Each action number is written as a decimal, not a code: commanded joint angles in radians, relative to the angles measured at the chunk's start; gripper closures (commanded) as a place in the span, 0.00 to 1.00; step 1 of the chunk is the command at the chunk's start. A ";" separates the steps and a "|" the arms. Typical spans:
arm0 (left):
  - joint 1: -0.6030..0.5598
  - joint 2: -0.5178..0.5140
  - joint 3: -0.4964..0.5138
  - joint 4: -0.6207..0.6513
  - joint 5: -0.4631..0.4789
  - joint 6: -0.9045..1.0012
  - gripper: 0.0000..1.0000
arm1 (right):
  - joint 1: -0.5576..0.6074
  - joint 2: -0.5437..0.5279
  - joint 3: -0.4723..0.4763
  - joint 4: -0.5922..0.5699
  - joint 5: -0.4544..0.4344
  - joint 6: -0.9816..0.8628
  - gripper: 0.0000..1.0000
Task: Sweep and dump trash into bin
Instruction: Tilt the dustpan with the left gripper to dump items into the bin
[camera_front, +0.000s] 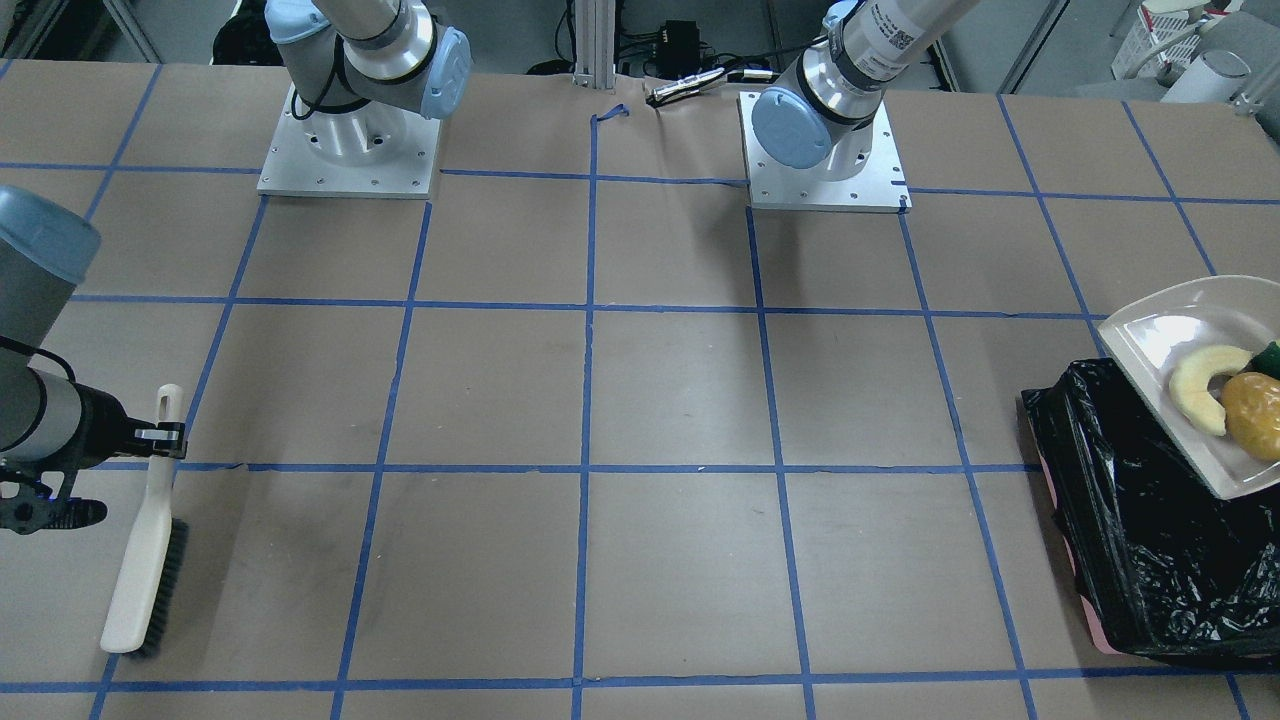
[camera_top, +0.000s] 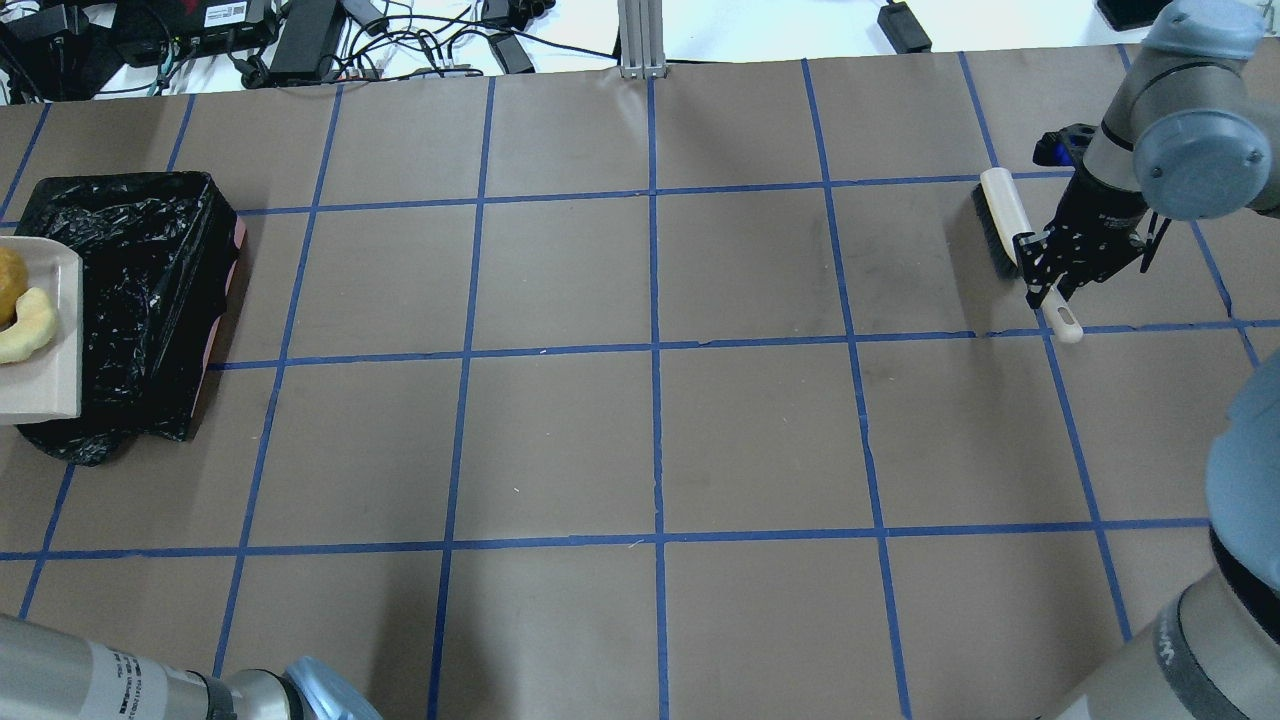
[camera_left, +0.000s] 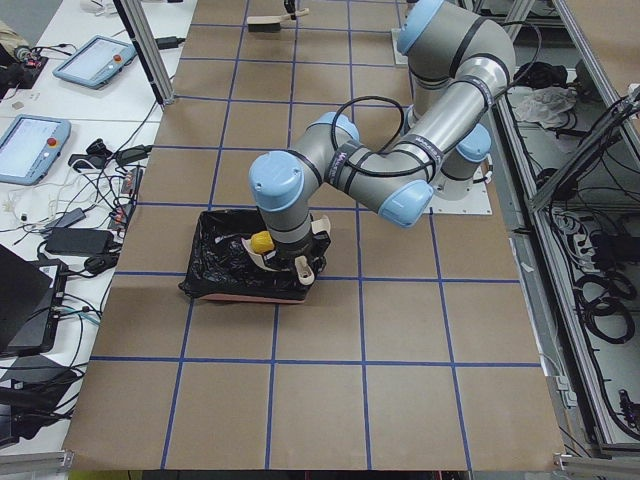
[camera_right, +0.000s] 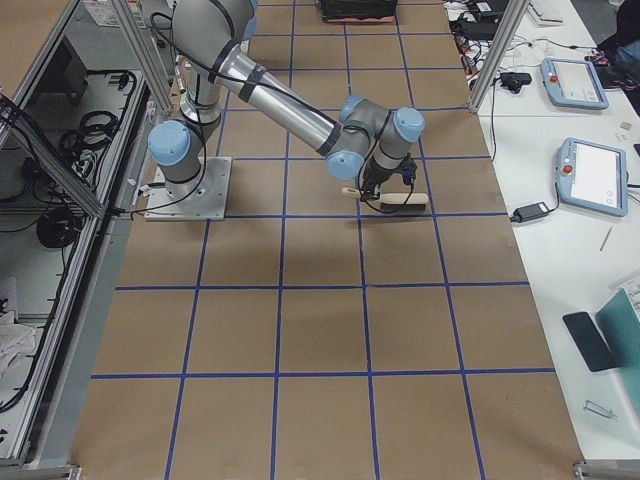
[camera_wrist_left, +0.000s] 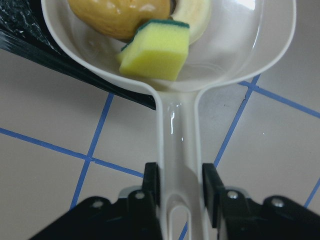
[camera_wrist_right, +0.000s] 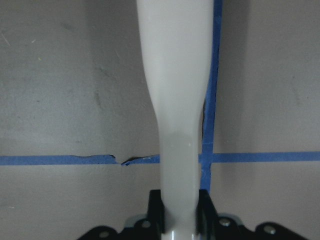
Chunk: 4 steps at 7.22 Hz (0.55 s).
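My left gripper (camera_wrist_left: 181, 187) is shut on the handle of the beige dustpan (camera_front: 1160, 340), which it holds over the edge of the bin (camera_front: 1140, 540), a container lined with a black bag. In the pan lie the pale yellow crescent slice (camera_front: 1205, 385), the golden-brown potato-like lump (camera_front: 1255, 415) and the yellow-and-green sponge wedge (camera_wrist_left: 157, 52). My right gripper (camera_front: 160, 435) is shut on the white handle of a brush (camera_front: 145, 560) at the table's other end, with the bristle end down at the table.
The table is brown paper with a blue tape grid (camera_top: 655, 350). The two arm bases (camera_front: 350, 150) stand at its robot-side edge. Cables and power supplies (camera_top: 300, 40) lie beyond the far edge in the overhead view.
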 joint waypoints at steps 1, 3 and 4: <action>-0.046 -0.001 0.031 -0.002 0.058 -0.005 0.65 | 0.000 0.001 -0.003 0.000 -0.001 0.000 0.95; -0.051 -0.001 0.025 -0.008 0.089 0.011 0.65 | 0.000 0.000 -0.005 0.000 -0.003 0.001 0.33; -0.057 -0.001 0.023 -0.007 0.110 0.020 0.65 | 0.000 0.000 -0.005 0.000 -0.004 0.001 0.19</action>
